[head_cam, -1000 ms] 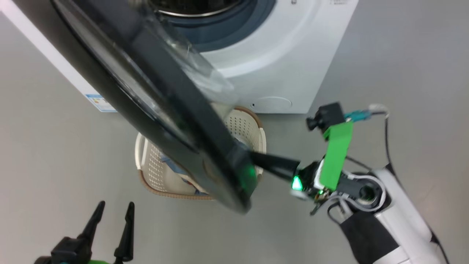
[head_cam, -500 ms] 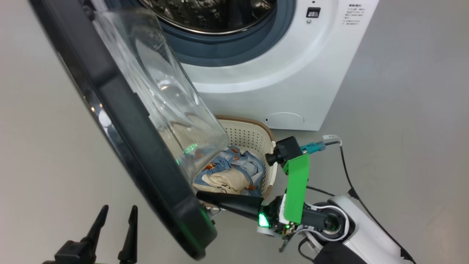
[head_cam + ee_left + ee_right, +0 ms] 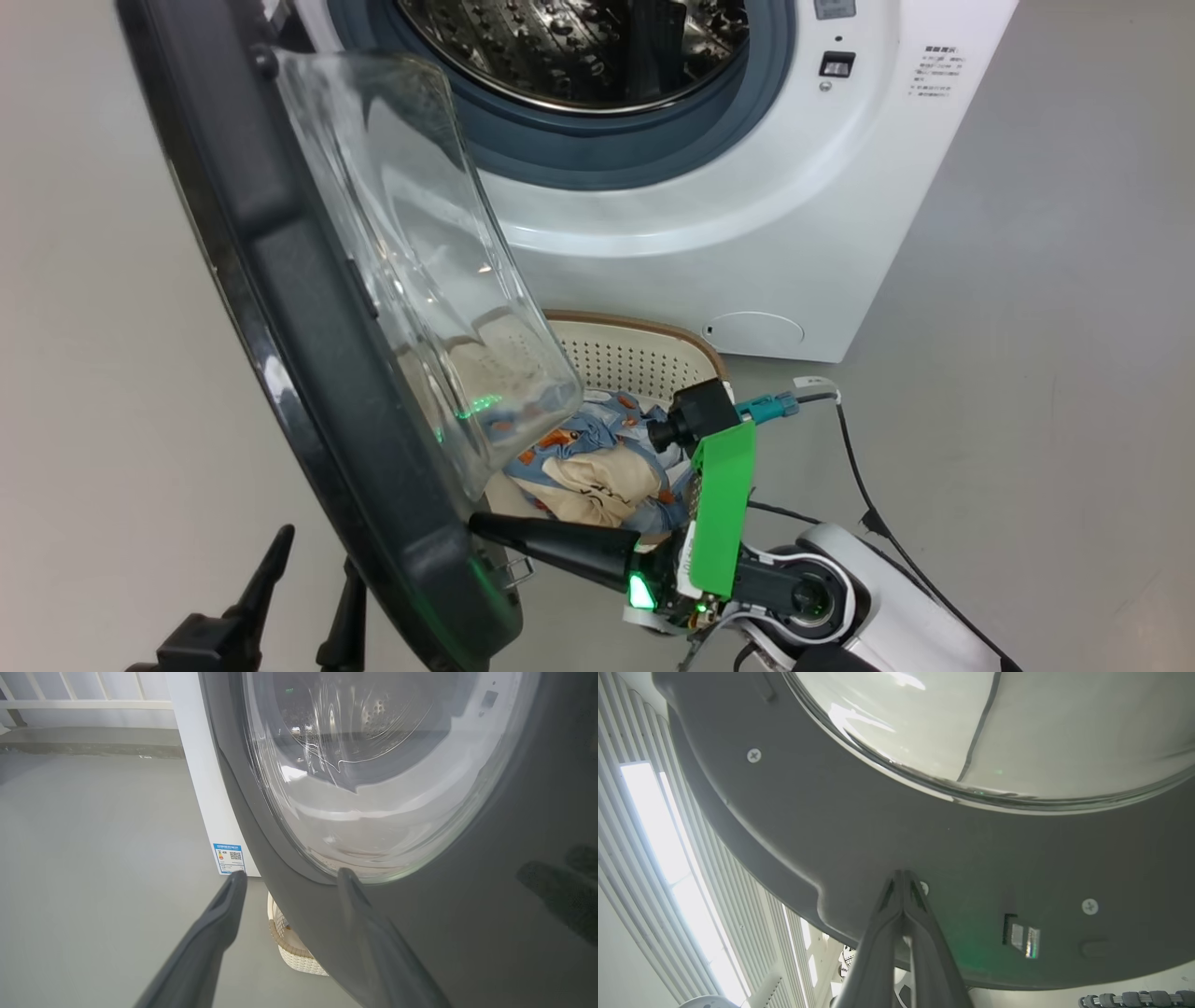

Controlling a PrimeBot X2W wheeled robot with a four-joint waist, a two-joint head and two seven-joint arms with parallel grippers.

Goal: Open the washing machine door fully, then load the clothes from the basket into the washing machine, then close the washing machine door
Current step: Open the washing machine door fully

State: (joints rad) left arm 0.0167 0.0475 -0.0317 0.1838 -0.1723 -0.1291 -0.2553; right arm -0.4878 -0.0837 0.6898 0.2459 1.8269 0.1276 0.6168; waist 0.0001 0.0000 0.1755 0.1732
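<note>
glossy black door (image 3: 467,914), clear glass window (image 3: 420,261), perforated steel drum (image 3: 579,47).

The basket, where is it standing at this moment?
In the head view the basket stands on the floor at the foot of the washing machine, centre, partly hidden behind the open washing machine door.

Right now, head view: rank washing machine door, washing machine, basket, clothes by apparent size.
1-2. washing machine door, washing machine: alike in spread; the door is nearer the camera and the machine is cropped, so unranked.
3. basket, partly behind the door.
4. clothes, inside it.
</note>
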